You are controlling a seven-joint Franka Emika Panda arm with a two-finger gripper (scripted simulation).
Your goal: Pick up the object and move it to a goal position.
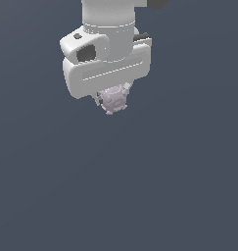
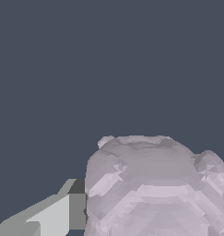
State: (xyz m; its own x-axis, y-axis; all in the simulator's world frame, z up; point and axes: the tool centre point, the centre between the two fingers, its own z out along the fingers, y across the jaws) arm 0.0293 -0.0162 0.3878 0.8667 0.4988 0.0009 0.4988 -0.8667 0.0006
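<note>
Lumpy lilac object (image 2: 155, 189), clamped in claw (image 1: 112, 96)

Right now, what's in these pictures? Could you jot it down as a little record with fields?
Setting: plain dark blue-grey background, no table edge or goal marker visible
Robot part: white gripper on a white arm, pointing down
Object: small pale pinkish-lilac bumpy blob, tucked under the gripper
Contact: one grey finger presses against the blob in the wrist view; the other finger is hidden
Grip: appears shut on the blob
Support: nothing visible beneath the blob
Other items: none seen
</note>
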